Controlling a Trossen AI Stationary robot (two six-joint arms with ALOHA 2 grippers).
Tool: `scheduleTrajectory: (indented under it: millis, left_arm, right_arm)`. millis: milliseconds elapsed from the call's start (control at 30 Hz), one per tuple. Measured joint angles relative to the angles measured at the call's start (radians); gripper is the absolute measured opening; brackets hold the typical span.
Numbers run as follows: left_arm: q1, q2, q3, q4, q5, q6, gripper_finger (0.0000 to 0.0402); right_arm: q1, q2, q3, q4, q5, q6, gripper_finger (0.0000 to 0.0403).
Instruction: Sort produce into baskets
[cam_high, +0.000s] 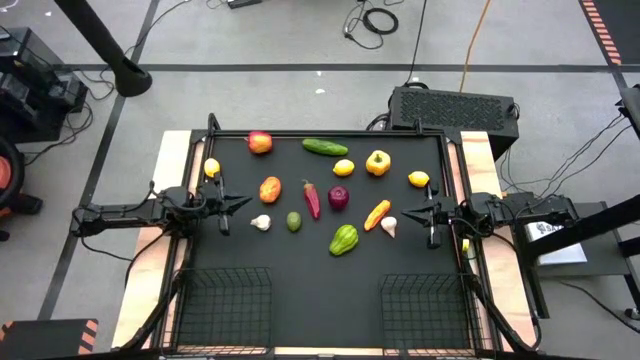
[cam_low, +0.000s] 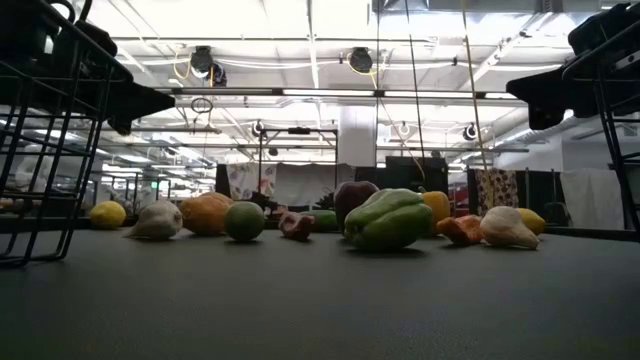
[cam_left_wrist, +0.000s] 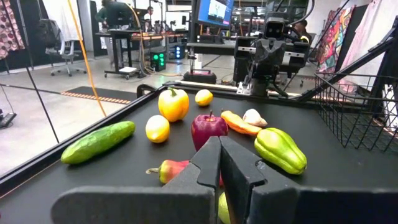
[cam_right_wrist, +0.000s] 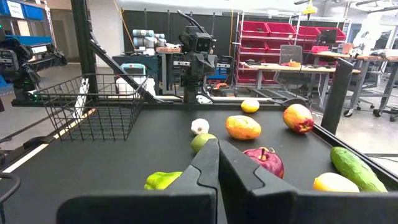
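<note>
Two dark, slim jointed arms, matte black throughout, each ending in flat, wedge-shaped black jaws.

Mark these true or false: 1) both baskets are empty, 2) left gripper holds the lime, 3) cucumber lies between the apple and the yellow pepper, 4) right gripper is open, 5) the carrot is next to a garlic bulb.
1) True: the left basket and right basket hold nothing.
2) False: the left gripper is shut on nothing; the lime lies on the mat.
3) True: the cucumber lies between the apple and yellow pepper.
4) False: the right gripper is shut.
5) True: the carrot sits beside the garlic bulb.
</note>
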Motion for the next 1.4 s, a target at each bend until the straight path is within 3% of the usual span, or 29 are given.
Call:
scheduleTrajectory:
  millis: [1067,1400]
  left_arm:
    - [0.000,0.000,0.000,0.000,0.000,0.000,0.0015]
    - [0.000,0.000,0.000,0.000,0.000,0.000,0.0015]
  right_arm:
    - [0.000,0.000,0.000,0.000,0.000,-0.001,0.0000]
    - [0.000,0.000,0.000,0.000,0.000,-0.078,0.0000]
